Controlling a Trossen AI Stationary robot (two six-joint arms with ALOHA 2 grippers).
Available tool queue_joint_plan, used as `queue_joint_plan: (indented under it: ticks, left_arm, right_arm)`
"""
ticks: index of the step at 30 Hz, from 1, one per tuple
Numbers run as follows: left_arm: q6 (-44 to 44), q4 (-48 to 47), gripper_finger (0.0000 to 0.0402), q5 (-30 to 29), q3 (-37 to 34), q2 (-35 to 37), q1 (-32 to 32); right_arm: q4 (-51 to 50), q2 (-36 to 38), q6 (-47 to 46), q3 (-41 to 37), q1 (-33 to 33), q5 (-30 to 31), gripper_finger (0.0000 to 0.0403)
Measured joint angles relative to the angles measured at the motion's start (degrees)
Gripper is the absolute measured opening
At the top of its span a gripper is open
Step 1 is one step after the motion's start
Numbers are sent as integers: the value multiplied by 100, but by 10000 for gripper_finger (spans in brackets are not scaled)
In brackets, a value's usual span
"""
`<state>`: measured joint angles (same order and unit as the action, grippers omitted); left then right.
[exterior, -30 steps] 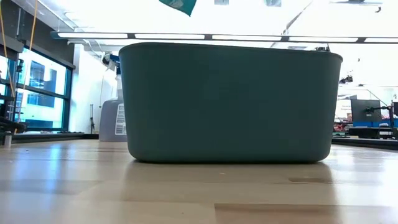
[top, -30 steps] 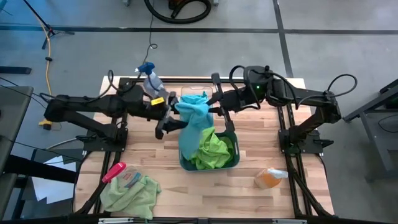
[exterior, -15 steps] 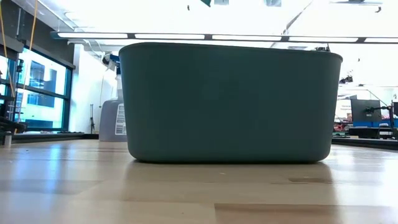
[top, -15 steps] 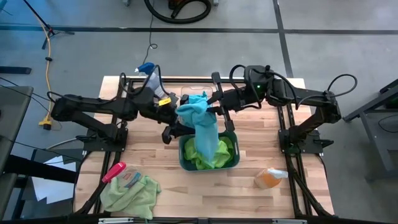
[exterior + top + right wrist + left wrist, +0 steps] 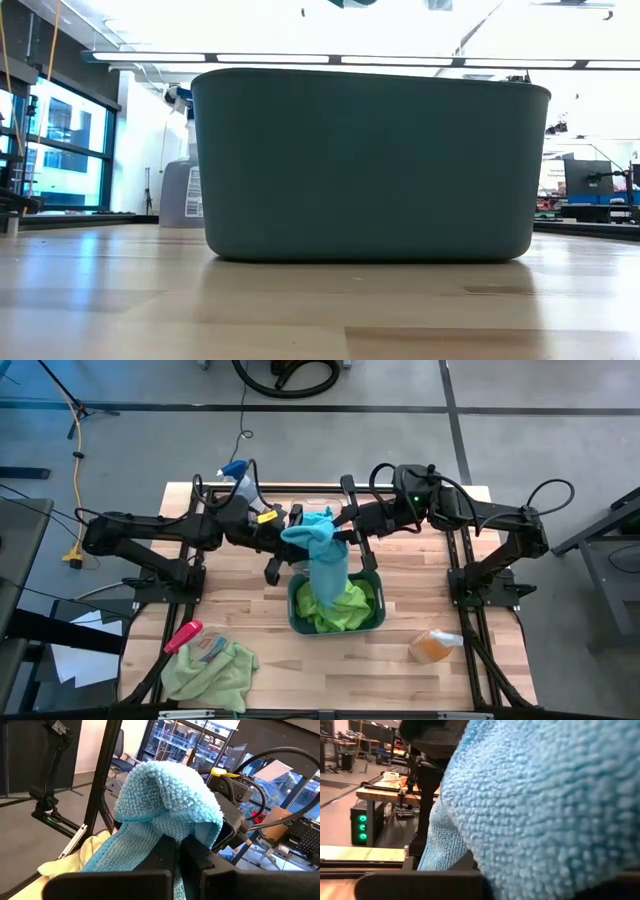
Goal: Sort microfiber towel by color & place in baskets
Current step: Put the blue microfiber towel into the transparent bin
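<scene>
A turquoise blue towel (image 5: 325, 555) hangs in the air between the 2 arms, its top bunched above the far rim of the dark teal basket (image 5: 372, 626) and its tail hanging well above that basket and the lime green towels (image 5: 350, 607) already lying there. The right pincer (image 5: 338, 532) is closed on the upper bunch of the blue cloth; the right wrist view shows its 2 fingers pinching a fold. The left pincer (image 5: 285, 525) sits right against the same bunch from the other side, and its wrist view is filled with blue pile, so I judge it closed on the towel as well.

The step in hand looks like passing a blue cloth from the right pincer to the left, so it can go to the clear basket (image 5: 318, 510), whose rim shows just behind the pincers. The next move calls for having the right pincer let go, carrying the cloth over the clear basket with the left, and releasing it there.

Another green towel (image 5: 210, 670) lies at the near left of the worktop (image 5: 400, 680), next to a clear bottle with a pink top (image 5: 183, 636).

Only the high view shows both arms and the basket's contents. The low view gives just the teal basket's wall and a spray bottle (image 5: 180, 180) behind it, hiding the towels inside.
</scene>
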<state>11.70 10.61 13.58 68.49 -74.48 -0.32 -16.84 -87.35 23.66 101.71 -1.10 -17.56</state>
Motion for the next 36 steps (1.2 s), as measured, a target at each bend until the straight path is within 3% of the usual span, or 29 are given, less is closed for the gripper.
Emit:
queue_joint_plan:
  ticks: [5, 11, 17, 22, 27, 32, 36]
  left_arm:
    - [-95, -55, 3, -82, 0, 0, -1]
    - [-243, -909, 1, -324, -9, 215, 70]
    - [-479, -2085, 1, -1077, -11, 825, 111]
    - [-779, -2642, 1, -2002, -10, 1422, 111]
    - [-1164, -2282, 0, -2641, -354, 1872, 187]
    - [-1303, -1289, 0, -2539, -914, 1856, 576]
    - [-1523, -454, 0, -2197, -1080, 1445, 1088]
  right_arm:
    - [-21, 0, -468, 0, 2, 233, 28]
    - [-370, 152, -735, -2, 7, 929, 113]
    - [-1090, 494, -708, -2, 50, 2137, 209]
    - [-1780, 870, -689, -2, 35, 2670, 257]
    - [-2403, 1194, -1198, -2, 35, 2845, 267]
    - [-2927, 1404, -1630, -2, 35, 2854, 268]
    - [-3116, 1484, -1939, -2, 35, 2856, 268]
